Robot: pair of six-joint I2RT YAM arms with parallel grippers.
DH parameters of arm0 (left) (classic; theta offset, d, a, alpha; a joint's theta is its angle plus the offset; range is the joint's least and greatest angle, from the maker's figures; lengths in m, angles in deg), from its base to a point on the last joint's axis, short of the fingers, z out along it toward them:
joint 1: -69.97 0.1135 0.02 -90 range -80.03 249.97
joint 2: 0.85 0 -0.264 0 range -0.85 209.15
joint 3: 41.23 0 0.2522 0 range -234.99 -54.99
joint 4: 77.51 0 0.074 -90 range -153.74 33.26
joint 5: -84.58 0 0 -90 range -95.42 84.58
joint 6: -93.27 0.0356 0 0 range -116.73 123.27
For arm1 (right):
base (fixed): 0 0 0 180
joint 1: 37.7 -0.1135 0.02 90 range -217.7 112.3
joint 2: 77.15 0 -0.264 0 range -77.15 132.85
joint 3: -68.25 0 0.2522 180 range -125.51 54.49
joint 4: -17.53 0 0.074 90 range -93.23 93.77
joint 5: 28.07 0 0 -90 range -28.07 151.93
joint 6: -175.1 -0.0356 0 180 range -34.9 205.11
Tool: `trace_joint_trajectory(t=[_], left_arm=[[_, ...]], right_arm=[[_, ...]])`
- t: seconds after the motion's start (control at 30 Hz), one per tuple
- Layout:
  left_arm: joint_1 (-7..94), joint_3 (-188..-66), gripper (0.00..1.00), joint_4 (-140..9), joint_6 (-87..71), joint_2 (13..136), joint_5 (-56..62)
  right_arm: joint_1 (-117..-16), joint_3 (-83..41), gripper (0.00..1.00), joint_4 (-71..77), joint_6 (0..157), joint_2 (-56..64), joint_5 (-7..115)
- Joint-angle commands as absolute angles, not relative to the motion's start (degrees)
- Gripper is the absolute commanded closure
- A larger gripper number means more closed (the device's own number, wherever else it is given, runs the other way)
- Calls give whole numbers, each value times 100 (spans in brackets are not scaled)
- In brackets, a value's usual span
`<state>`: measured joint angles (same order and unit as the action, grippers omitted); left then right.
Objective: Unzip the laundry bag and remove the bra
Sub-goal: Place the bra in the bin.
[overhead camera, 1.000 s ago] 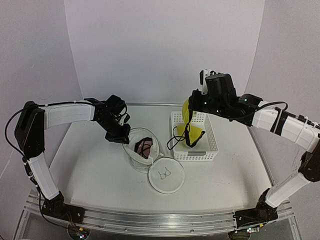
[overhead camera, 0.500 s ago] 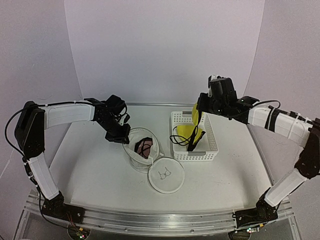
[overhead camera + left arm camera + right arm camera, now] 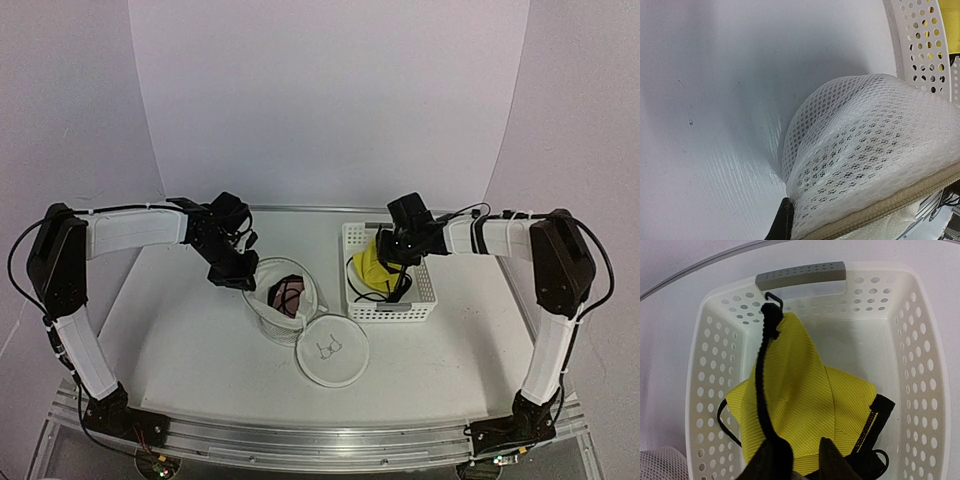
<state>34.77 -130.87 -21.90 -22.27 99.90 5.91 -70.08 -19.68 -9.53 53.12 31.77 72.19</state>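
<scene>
The laundry bag (image 3: 272, 312) stands unzipped at the table's middle, and its round lid (image 3: 345, 362) with the bra drawing lies flat in front. Some pink fabric with dark straps (image 3: 290, 292) shows inside it. My left gripper (image 3: 234, 270) is shut on the bag's back-left rim. In the left wrist view only one dark finger (image 3: 785, 222) shows beside the mesh. The yellow bra (image 3: 372, 262) with black straps lies in the white basket (image 3: 392, 316). My right gripper (image 3: 802, 460) is low over the bra (image 3: 805, 390) and is opening.
The perforated basket (image 3: 710, 390) has a grey handle (image 3: 801, 274) on its far wall. Its corner shows in the left wrist view (image 3: 920, 45), close to the bag. The table's back edge runs just behind the basket.
My right gripper has come down and towards the arms with the bra, from above the basket's far rim into the basket. The left arm and the bag have not moved.
</scene>
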Motion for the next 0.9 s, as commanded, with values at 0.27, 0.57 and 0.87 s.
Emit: trace_joint_trajectory(t=[0.27,0.57,0.87], left_arm=[[3464,-13136,100,-2186,-2206,9742,478],[3464,-13167,100,-2191,-2193,9799,528],[3464,-13190,100,-2186,-2261,9777,564]], right_arm=[[-7013,-2379,40,-756,5292,2134,6863],[-7121,-2250,34,-520,5551,1514,5577],[-8067,-2479,35,-418,6096,1478,4478]])
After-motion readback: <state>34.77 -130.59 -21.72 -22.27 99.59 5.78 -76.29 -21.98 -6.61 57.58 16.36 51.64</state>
